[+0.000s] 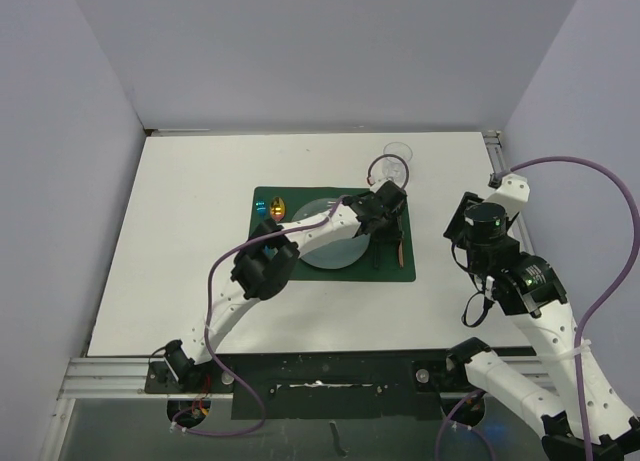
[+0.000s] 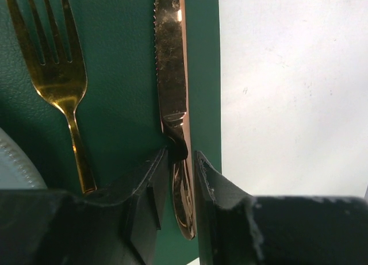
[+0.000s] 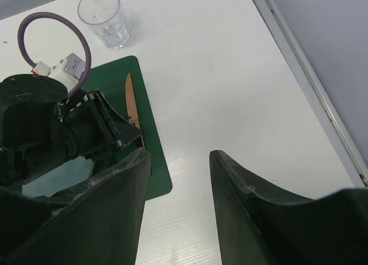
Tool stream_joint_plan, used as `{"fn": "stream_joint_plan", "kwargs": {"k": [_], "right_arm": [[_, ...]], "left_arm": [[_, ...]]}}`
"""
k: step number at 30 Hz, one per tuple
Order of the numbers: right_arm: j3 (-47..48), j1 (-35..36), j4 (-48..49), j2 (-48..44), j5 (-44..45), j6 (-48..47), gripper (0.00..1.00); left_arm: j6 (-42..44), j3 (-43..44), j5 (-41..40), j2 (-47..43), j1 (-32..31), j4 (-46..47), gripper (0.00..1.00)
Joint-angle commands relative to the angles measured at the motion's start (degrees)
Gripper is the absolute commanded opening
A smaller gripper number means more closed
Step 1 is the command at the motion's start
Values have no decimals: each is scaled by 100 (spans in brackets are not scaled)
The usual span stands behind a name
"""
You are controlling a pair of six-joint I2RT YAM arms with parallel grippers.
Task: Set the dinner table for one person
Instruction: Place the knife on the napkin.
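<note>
Both grippers parted: left gripper (image 2: 181, 161) astride the knife (image 2: 171, 64) handle, right gripper (image 3: 178, 161) empty; knife flat at the placemat (image 2: 115, 104) edge on the dinner table (image 2: 287, 104); judged stiff, thin, slippery; pinch mid-handle.

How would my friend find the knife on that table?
On the big white dinner table lies a dark green placemat with a plate in the middle. The knife lies along the mat's right edge, next to the gold fork. It is coppery pink, with tiny saw teeth on its blade.
</note>
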Motion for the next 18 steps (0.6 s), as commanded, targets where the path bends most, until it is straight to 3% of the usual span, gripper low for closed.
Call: {"fn": "stream_joint_plan", "kwargs": {"k": [1,11,15,18], "right_arm": [[98,-27,349,0,-24,-4,47],[-226,-35,558,338,-137,97,47],[-534,-42,843,656,-357,175,47],[-730,-57,1058,1017,-618,247,47]], "left_arm": [[257,105,-153,-586,30,-123,24],[897,-293,-1212,-2209,17,-259,24],[1138,-1072,-1945,-3240,-4,-187,23],[1210,-1934,-3074,-4203,-15,-349,23]]}}
